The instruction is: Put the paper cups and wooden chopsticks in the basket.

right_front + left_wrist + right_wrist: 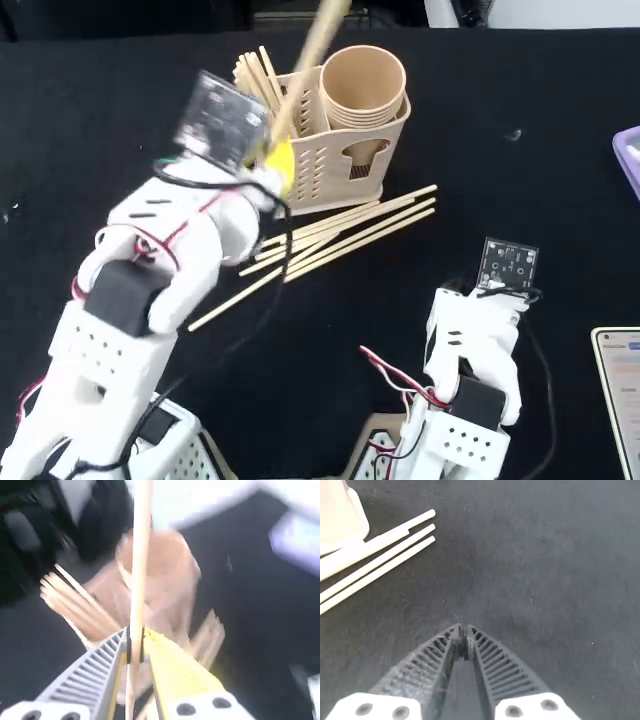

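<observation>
A beige basket (340, 160) stands at the back of the black table, with stacked paper cups (364, 88) in one side and several wooden chopsticks (256, 76) in the other. My left gripper (272, 165) hovers at the basket's near left corner, shut on one chopstick (312, 55) that points up and away over the basket; in the left wrist view that chopstick (139, 565) runs between the fingers (165, 660). Several loose chopsticks (345, 232) lie on the table in front of the basket. My right gripper (465, 641) is shut and empty, low over bare table near chopstick tips (415, 530).
A purple object (630, 155) sits at the right edge, and a phone (620, 385) lies at the near right. The right arm's base (470, 400) stands at the front centre. A corner of the basket (340, 515) appears in the right wrist view.
</observation>
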You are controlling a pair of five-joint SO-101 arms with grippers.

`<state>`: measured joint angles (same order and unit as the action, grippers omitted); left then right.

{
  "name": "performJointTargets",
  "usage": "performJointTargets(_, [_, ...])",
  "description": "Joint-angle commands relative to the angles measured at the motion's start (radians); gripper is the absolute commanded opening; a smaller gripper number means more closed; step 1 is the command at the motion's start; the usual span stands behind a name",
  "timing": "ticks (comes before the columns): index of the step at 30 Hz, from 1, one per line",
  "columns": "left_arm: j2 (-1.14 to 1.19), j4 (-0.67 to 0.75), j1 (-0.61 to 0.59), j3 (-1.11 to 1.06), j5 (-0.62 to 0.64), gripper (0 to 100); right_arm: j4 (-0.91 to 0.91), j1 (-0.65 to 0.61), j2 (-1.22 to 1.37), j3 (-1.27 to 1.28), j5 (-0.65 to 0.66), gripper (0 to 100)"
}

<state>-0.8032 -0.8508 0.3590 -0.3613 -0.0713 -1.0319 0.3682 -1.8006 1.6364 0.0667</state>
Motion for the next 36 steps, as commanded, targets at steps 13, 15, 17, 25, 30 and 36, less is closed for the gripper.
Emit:
performJointTargets(13, [0.311,0.798,-0.105,-0.096,0.143,3,0.054,0.008,-0.082,-0.001,-0.008,1.5])
performJointTargets(15, [0.368,0.801,-0.105,-0.079,0.143,3,0.054,0.008,-0.082,0.001,-0.008,1.5])
performJointTargets(17, [0.428,0.801,-0.111,-0.054,0.143,3,0.055,0.008,-0.082,0.001,-0.008,1.5])
performJointTargets(25, [0.554,0.792,-0.108,-0.005,0.140,3,0.054,-0.046,-0.082,0.004,0.000,1.5])
performJointTargets(30, [0.488,0.720,-0.111,-0.053,0.143,11,0.054,-0.046,-0.082,0.004,0.002,1.5])
performJointTargets(36, [0.405,0.598,-0.113,-0.073,0.143,17,0.054,-0.049,-0.082,0.004,0.002,1.5])
